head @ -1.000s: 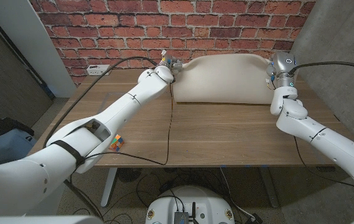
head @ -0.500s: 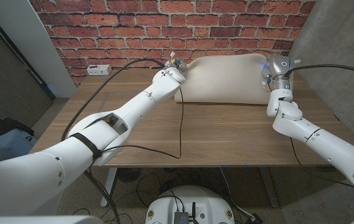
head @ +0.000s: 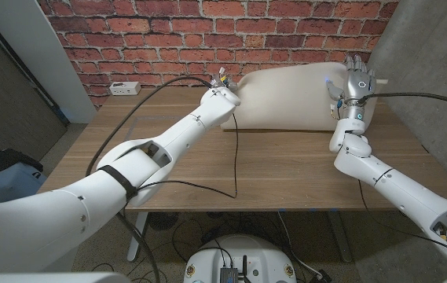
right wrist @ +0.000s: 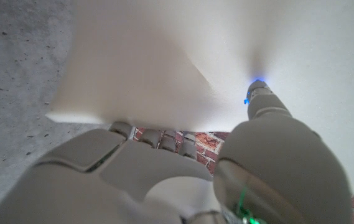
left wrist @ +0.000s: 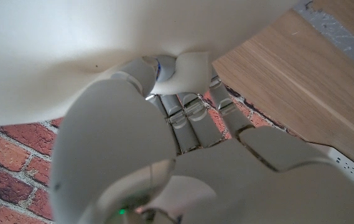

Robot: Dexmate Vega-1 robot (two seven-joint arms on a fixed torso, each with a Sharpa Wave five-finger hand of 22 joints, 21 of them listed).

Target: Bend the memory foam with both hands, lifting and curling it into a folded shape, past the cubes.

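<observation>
Gripping the memory foam (head: 290, 98) at one end: left hand (head: 225, 93) at its left end, right hand (head: 357, 81) opening at its right end. Foam stands bowed at the far edge of the wooden surface (head: 278, 169), against the brick wall (head: 168, 31). Left wrist view: fingers (left wrist: 192, 112) curl under the foam's edge, thumb pressing into it from the other side. Right wrist view: fingers (right wrist: 158, 138) behind the foam's corner, thumb dented into its face. White power strip (head: 125, 88) lies at far left of surface.
</observation>
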